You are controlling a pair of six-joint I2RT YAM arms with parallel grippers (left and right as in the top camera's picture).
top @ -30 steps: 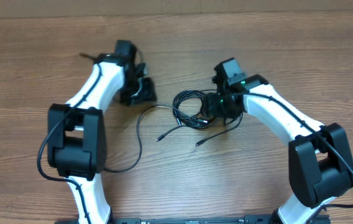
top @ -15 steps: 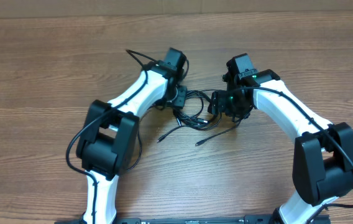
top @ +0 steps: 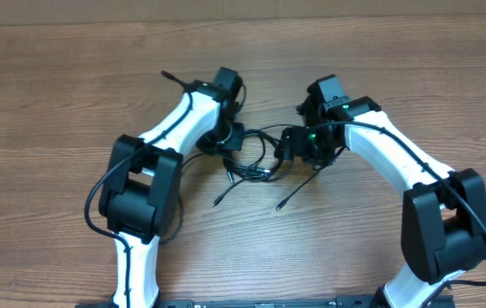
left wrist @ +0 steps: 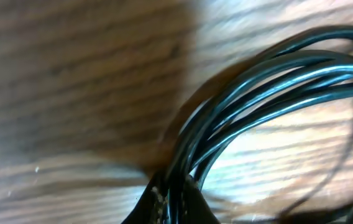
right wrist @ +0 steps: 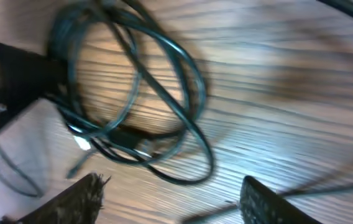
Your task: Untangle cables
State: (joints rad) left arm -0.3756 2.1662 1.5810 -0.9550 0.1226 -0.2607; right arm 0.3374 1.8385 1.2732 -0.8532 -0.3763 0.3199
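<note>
The cables (top: 256,154) are thin black cords lying in a loose coil at mid-table, with two plug ends (top: 282,205) trailing toward the front. My left gripper (top: 230,144) sits at the coil's left edge, shut on several strands of the cables (left wrist: 257,87), which run out from between its fingertips (left wrist: 175,202). My right gripper (top: 290,147) hovers at the coil's right edge, open; its two fingers (right wrist: 80,199) stand wide apart with the cable loops (right wrist: 133,93) lying on the wood beyond them and nothing between them.
Bare wooden table (top: 55,103) all round. Thicker black arm wires loop beside the left arm's base (top: 97,214) and along the right arm (top: 474,231). One arm wire (top: 174,79) sticks up behind the left wrist.
The left arm swung right from the table's left side to the coil and its gripper closed on the strands. The coil shifted slightly left. The right gripper stayed near the coil's right edge.
</note>
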